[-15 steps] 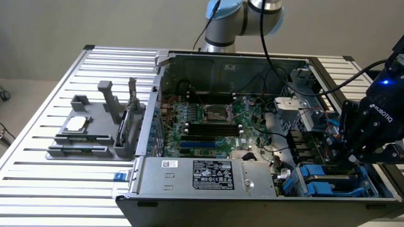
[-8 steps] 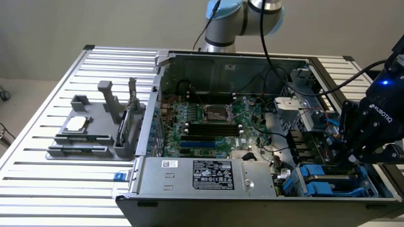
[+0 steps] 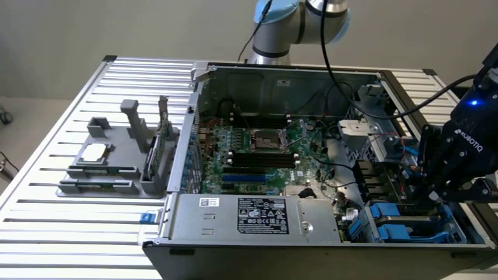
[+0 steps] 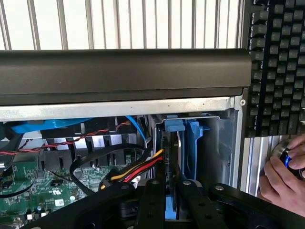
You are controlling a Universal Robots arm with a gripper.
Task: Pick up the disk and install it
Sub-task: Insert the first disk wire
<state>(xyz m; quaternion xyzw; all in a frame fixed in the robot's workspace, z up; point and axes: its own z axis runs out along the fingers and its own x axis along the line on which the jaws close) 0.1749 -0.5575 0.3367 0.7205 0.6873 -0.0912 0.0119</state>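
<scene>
One gripper (image 4: 167,200) sits low at the drive bay end of the open computer case (image 3: 233,76), and you see its two black fingers (image 4: 151,202) close together, pinching the upright edge of the disk (image 4: 167,167). The disk stands on edge between them, a thin dark slab with a strip of its bright blue carrier showing just below the fingertips. It is already down among the blue drive bay rails (image 4: 188,143), so it looks partly seated in its slot, with the gripper not yet let go.

In the exterior view the gripper (image 3: 435,195) hangs over the case corner at that view's right, above the blue bays (image 3: 397,224). How deep the disk sits is hidden there.

Beside the disk, a bundle of red, yellow and black power cables (image 4: 138,169) runs close to the fingers. The green motherboard (image 3: 265,151) lies further in, and the silver power supply (image 3: 257,216) fills the near edge of the case.

Outside the case, a grey fixture (image 3: 109,163) rests on the slatted table (image 3: 70,116) at the exterior view's left. A person's hand (image 4: 283,179) rests on a blue-lit knob beside a black keyboard (image 4: 276,67).

By my judgement, pickup is done and installation is near its end; release remains.
</scene>
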